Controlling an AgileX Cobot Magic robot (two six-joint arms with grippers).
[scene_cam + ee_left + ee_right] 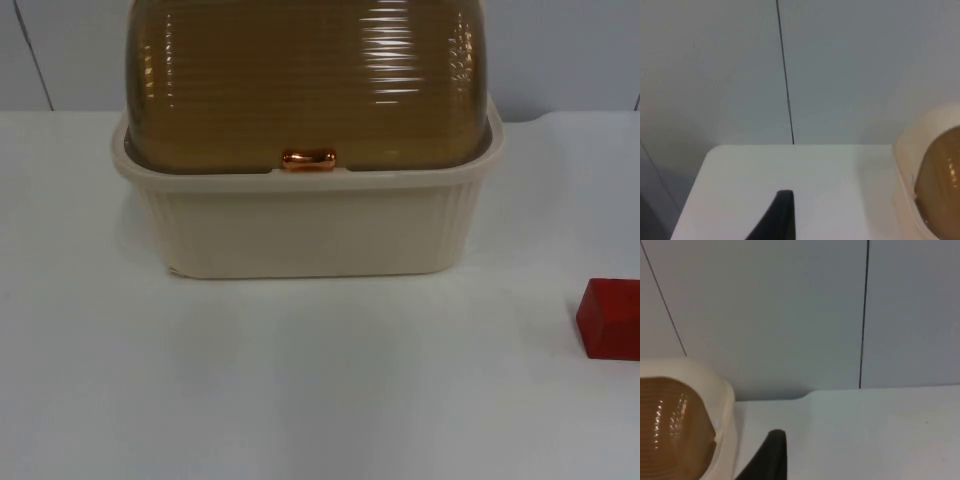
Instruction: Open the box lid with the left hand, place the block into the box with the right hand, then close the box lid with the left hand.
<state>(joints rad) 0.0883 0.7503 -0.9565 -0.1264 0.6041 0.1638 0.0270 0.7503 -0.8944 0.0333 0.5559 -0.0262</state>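
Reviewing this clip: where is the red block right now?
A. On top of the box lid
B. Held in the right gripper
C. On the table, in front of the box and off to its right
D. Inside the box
C. The top view shows the red block lying on the white table, apart from the cream box, whose brown lid is shut.

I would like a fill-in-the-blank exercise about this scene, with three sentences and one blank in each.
1. The translucent brown lid of the cream box is ____.
2. The small handle at the lid's front edge has a ____ colour.
3. The block on the white table is ____ in colour.

Missing words: closed; copper; red
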